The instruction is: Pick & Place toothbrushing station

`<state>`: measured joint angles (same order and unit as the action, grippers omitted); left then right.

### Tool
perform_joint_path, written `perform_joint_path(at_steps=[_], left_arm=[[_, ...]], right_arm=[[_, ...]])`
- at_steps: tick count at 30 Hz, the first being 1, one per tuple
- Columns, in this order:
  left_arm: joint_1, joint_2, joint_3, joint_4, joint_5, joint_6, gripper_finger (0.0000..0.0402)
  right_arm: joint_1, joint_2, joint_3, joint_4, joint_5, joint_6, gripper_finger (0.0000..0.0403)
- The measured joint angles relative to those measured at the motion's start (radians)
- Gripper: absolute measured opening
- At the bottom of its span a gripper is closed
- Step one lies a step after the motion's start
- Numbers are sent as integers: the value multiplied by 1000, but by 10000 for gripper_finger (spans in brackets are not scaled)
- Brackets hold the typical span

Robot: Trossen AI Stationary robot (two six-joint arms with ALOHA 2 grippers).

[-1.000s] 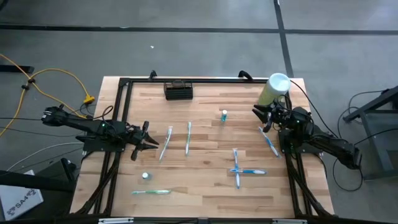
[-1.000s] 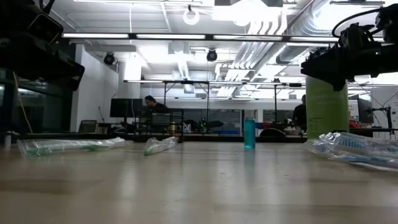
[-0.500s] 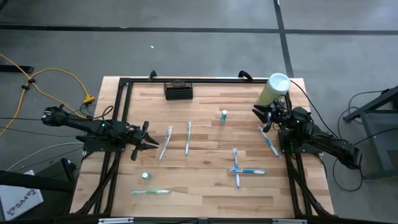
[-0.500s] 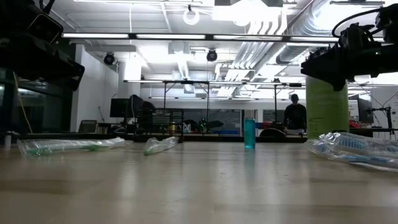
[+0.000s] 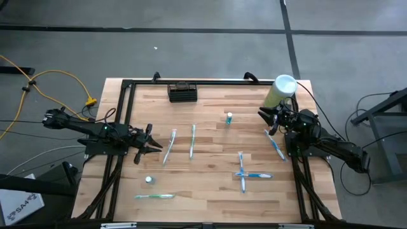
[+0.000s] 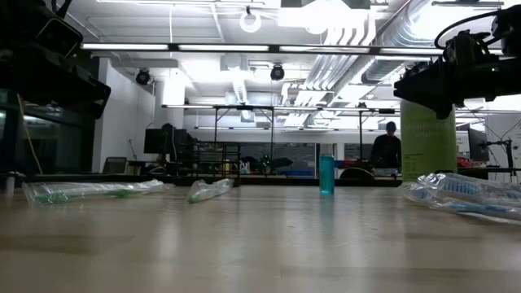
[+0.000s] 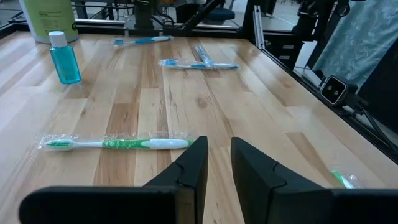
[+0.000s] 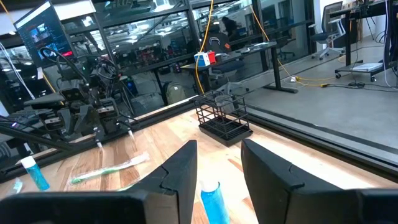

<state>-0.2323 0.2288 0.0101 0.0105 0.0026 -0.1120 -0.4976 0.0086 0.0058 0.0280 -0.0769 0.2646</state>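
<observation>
The wooden table [image 5: 210,121] had smooth pale planks. The black wire toothbrushing station [image 5: 182,93] sat by its far edge. My left gripper [image 7: 216,163] and right gripper [image 8: 217,165] were a little apart, empty.

Table [image 5: 210,191], high view: toothbrushing station [image 5: 182,93] top centre-left; cylinder [image 5: 280,91] top right; small bottle [image 5: 228,117] centre; wrapped toothbrushes [image 5: 192,140] mid-frame (others lower right); left gripper [image 5: 152,148] left, right gripper [image 5: 268,122] right.
</observation>
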Motion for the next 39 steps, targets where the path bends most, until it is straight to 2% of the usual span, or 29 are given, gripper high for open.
perform_joint_path(at_steps=[18,22,25,28,33,39], left_arm=[[0,0,1,53,0,-17,68],[0,8,34,16,-52,-75,68],[0,38,117,-91,-146,-128,68],[0,100,244,-270,-226,-197,68],[-17,307,460,-537,-244,-366,68],[-91,553,677,-736,-268,-487,68]], right_arm=[[0,0,0,0,0,0,117],[0,0,0,0,0,0,117],[0,0,0,0,0,0,117],[0,0,0,0,0,0,117],[0,0,0,2,0,0,117],[0,0,0,3,0,0,117]])
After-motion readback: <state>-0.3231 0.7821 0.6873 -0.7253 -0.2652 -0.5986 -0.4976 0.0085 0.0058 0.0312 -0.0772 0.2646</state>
